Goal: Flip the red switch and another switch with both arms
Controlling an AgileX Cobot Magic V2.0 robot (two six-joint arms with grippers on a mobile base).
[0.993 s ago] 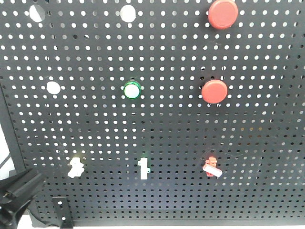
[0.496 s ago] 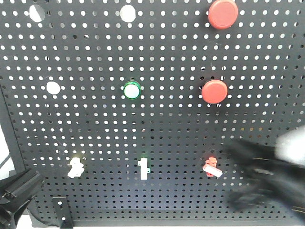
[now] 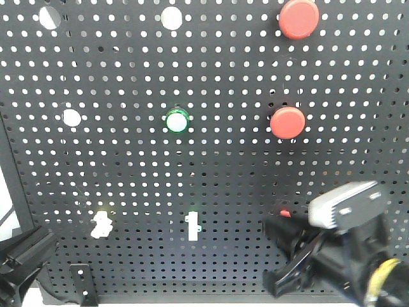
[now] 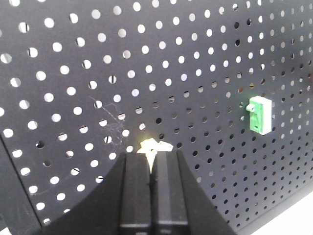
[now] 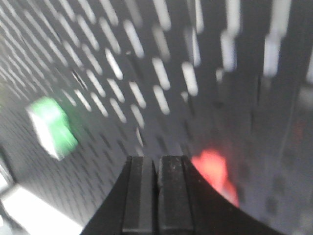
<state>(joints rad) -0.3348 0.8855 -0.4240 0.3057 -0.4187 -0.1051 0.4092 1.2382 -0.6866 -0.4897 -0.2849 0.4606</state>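
Jaws were together on both grippers. We saw the tiny red-based toggle switch point(image 5: 211, 165) just beside the right gripper point(image 5: 157, 160), to its right in the wrist view, and the tiny pale-yellow-based toggle switch point(image 4: 155, 146) dead ahead of the left gripper point(image 4: 151, 159).

A robotics test bench, most likely in a lab: an upright black perforated metal panel point(image 3: 128, 173) fills the whole view, with white showing through its holes. Fixed across it are large round red push buttons point(image 3: 287, 122), a green-ringed round button point(image 3: 176, 120), a white toggle on a green base point(image 3: 192, 225) and a pale yellow toggle switch point(image 3: 101, 224). A black robot arm point(image 3: 339, 256) stands at the panel's lower right corner, and a black bracket point(image 3: 83, 284) sits at its bottom edge near the left corner.
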